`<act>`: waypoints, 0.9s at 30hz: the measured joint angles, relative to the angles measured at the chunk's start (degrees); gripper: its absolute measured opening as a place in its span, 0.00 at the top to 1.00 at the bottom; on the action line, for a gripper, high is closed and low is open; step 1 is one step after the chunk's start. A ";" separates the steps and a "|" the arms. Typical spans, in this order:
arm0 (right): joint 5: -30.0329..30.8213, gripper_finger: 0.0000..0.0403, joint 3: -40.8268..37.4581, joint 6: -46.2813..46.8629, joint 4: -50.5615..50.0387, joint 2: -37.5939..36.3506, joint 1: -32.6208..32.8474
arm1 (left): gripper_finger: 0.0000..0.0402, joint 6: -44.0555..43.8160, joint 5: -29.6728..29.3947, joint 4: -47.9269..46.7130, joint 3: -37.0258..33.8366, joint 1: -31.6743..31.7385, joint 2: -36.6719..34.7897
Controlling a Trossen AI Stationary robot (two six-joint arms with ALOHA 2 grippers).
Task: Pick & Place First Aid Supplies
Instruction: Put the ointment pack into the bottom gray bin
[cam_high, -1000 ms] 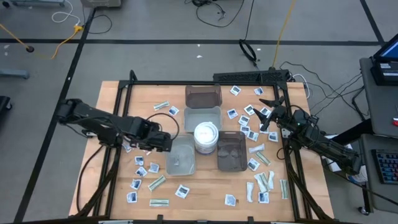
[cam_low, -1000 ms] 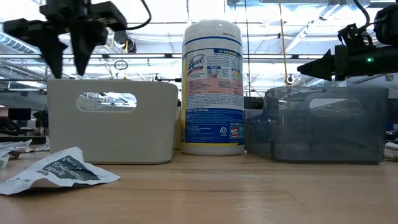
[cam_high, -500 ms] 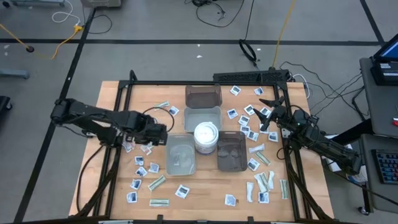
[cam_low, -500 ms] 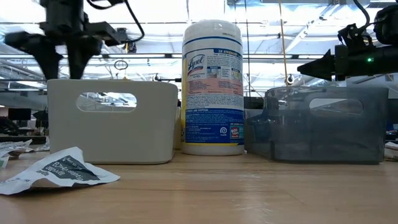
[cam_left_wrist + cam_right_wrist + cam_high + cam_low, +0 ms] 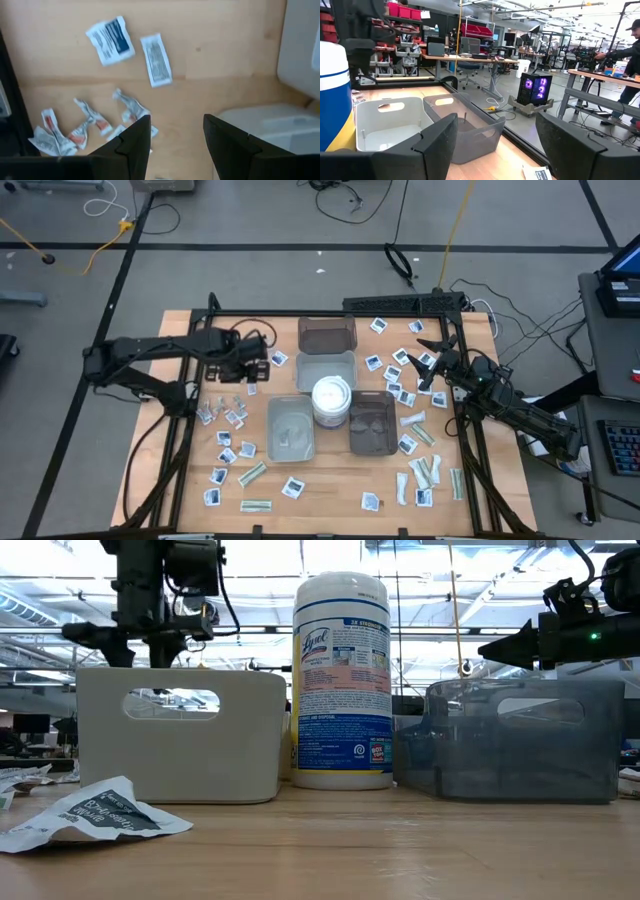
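High view: left pincer (image 5: pixel 257 364) hovers with fingers apart, empty, over scattered packets (image 5: pixel 222 413).

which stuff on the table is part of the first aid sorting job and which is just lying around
Job:
- square packets
- strip packets
- grey trays
- dark trays

Lying about:
- wipes tub
- cables on the floor
- laptop off the table
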 joint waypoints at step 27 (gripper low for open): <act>0.00 0.35 0.01 0.01 -0.01 0.01 0.01 | 0.54 -3.29 -1.51 17.22 -10.41 1.02 11.03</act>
